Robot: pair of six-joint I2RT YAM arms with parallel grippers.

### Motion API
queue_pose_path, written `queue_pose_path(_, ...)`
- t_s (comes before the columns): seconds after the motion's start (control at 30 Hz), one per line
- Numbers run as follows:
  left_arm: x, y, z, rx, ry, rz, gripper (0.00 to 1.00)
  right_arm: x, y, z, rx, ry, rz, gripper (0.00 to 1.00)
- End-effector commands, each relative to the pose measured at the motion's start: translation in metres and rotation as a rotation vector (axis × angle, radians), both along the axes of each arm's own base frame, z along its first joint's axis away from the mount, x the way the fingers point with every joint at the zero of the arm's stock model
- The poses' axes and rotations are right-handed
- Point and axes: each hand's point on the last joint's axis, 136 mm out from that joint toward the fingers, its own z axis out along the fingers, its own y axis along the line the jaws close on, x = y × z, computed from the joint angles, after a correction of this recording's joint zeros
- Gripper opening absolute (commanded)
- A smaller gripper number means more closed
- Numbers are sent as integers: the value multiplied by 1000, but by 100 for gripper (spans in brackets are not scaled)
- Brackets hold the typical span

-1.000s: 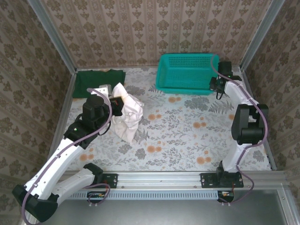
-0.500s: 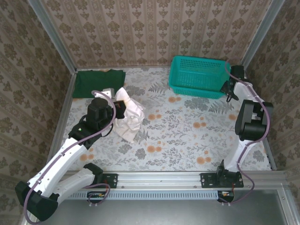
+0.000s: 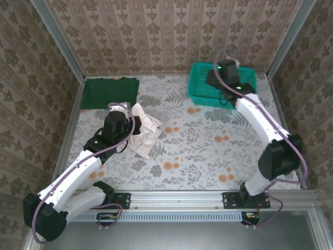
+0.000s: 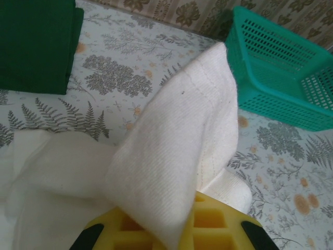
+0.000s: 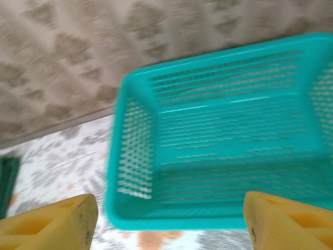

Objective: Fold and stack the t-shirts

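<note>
Off-white t-shirt [image 4: 177, 151] pinched in my left claw [image 4: 171, 229], bunched; shallow pinch risks slip. My right claw [image 5: 169, 224] spread over teal mesh basket [image 5: 130, 156]; descent may snag rim.

The off-white t-shirt [image 4: 177, 146] drapes over the left tool [image 4: 169, 229], hiding how its jaws meet, and runs off the lower-left edge. The dark green t-shirt [image 4: 34, 44] is cropped at the top-left corner. Blur smears the teal mesh basket [image 5: 218, 146]; the bottom edge cuts the right tool [image 5: 169, 224] fingers.
</note>
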Motion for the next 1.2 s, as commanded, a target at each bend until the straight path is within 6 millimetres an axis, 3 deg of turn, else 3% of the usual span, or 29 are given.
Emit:
queue_pose_path(0.0,6,0,11,-39,-48,7,0,12,34,-47,-164,164,46,75)
queue_pose_path(0.1,5,2,10,-38,-45,9,0,31,67,-72,-236,233,90,75)
queue_pose_path(0.23,4,0,10,-49,-45,-1,0,51,87,-105,-289,319,102,72)
queue_pose_path(0.47,3,-1,10,-60,-40,-11,0,61,84,-137,-389,413,62,66)
queue_pose_path(0.63,3,-2,10,-65,-40,-16,0,61,90,-158,-419,455,131,51)
queue_pose_path(0.87,3,-4,8,-79,-32,-21,0,49,74,-175,-525,480,252,22)
queue_pose_path(1.03,4,-5,6,-85,-27,-20,0,41,26,-170,-502,472,223,12)
queue_pose_path(1.1,4,-7,4,-91,-20,-25,0,39,12,-169,-531,455,238,0)
queue_pose_path(1.17,5,-9,2,-97,-14,-28,0,38,-8,-170,-576,457,231,0)
